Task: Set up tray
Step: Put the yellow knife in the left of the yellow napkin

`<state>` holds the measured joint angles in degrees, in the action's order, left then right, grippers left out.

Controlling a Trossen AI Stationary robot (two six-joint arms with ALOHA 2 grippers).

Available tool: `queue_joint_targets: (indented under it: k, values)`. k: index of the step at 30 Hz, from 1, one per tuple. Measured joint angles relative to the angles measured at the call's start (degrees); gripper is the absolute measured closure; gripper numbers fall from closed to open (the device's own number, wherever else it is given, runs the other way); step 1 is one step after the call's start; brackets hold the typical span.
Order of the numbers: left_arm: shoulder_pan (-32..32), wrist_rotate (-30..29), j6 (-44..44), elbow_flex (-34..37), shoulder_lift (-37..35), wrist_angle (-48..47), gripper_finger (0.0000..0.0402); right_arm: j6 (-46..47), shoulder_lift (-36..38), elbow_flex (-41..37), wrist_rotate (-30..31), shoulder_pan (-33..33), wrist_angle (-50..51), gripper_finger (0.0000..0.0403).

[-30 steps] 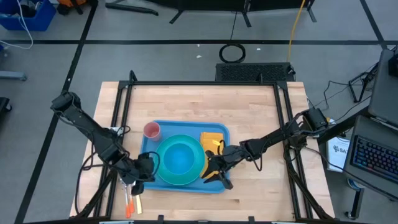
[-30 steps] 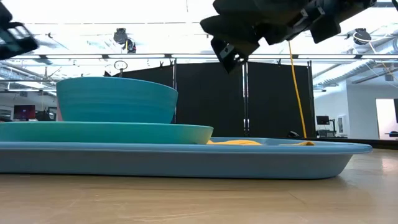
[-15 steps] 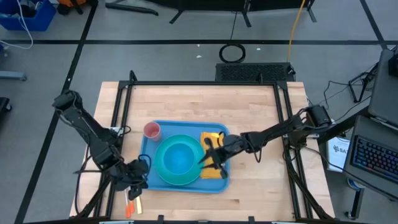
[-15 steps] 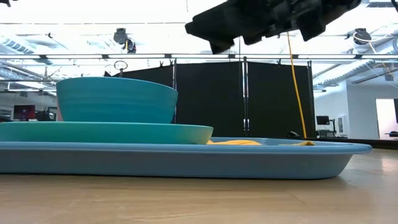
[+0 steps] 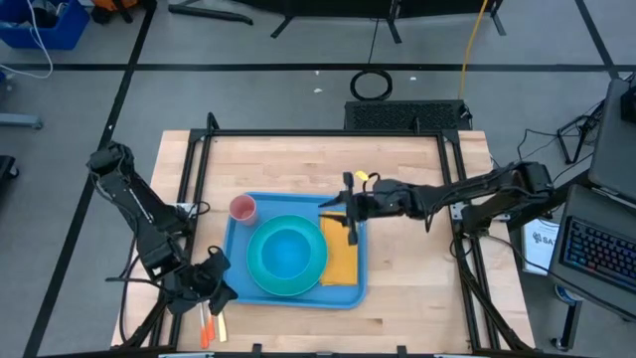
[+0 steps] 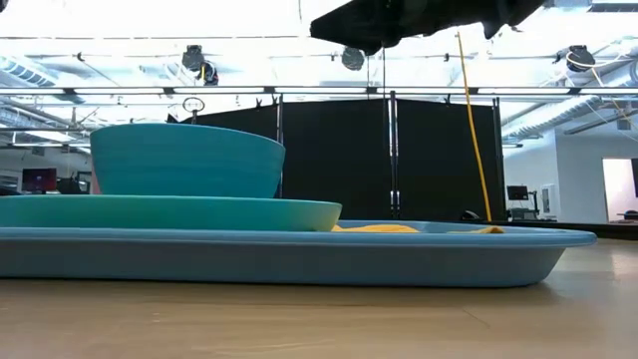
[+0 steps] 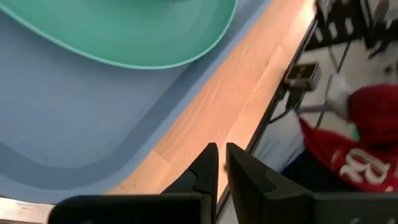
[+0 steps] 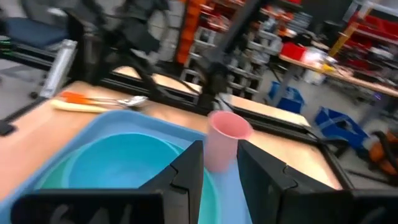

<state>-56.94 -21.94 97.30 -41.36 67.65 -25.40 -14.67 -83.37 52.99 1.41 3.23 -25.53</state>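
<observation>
The blue tray [image 5: 235, 261] lies mid-table. On it a cyan plate [image 5: 260, 281] carries a blue bowl [image 5: 288, 251]; the bowl [image 6: 184, 160] shows in the low view too. A pink cup [image 5: 242, 208] stands upright in the tray's far left corner. A yellow napkin [image 5: 341, 257] lies flat along its right side. My right gripper [image 5: 343, 214] hovers open above the tray's far right corner, pointing level toward the cup [image 8: 225, 140], nothing between its fingers. My left gripper [image 7: 219, 165] is shut and empty, just off the tray's near left corner [image 5: 212, 276].
Cutlery with an orange handle [image 5: 209, 326] lies on the table's near left corner, also seen in the right wrist view [image 8: 99, 101]. Bare wood lies right of the tray [image 5: 417, 259] and behind it. Something red with white letters [image 7: 373, 143] shows beyond the table's edge.
My right gripper has risen from the napkin's near end and gone toward the far edge, rolling and tipping up to level; the napkin stays flat on the tray. My left gripper has swung a little toward the table's left edge, away from the tray, rolling as it went.
</observation>
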Motion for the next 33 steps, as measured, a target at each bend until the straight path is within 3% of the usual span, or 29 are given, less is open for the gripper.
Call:
queue_joint_targets:
  k: [4, 8, 17, 25, 30, 33]
  values:
    - [-0.72, -0.53, 6.26, 0.0, 2.59, 0.06, 0.0364, -0.99, 1.33, 0.0, 0.19, -0.94, 2.03, 0.0314]
    - [-0.94, 2.77, 16.38, 0.0, 7.32, 0.61, 0.0364, -1.01, 1.42, 0.0, 0.11, -1.01, 2.6, 0.0314]
    - [-1.17, 4.45, 25.6, -1.37, 15.08, 4.84, 0.0365, -0.93, 1.42, 0.0, 0.02, 0.67, 3.69, 0.0314]
    - [-2.99, 4.39, 30.83, -6.93, 15.64, -5.88, 0.0395, -0.96, 1.42, 0.0, 0.0, 1.83, 4.67, 0.0314]
    - [-5.22, 12.87, 42.39, -8.85, 15.63, -13.27, 0.0398, 0.34, 1.42, 0.0, 0.02, 1.76, 5.8, 0.0314]
    - [-5.96, 12.84, 43.85, -8.83, 15.64, -14.53, 0.0392, 0.34, 1.42, 0.0, 0.02, 1.76, 6.12, 0.0314]
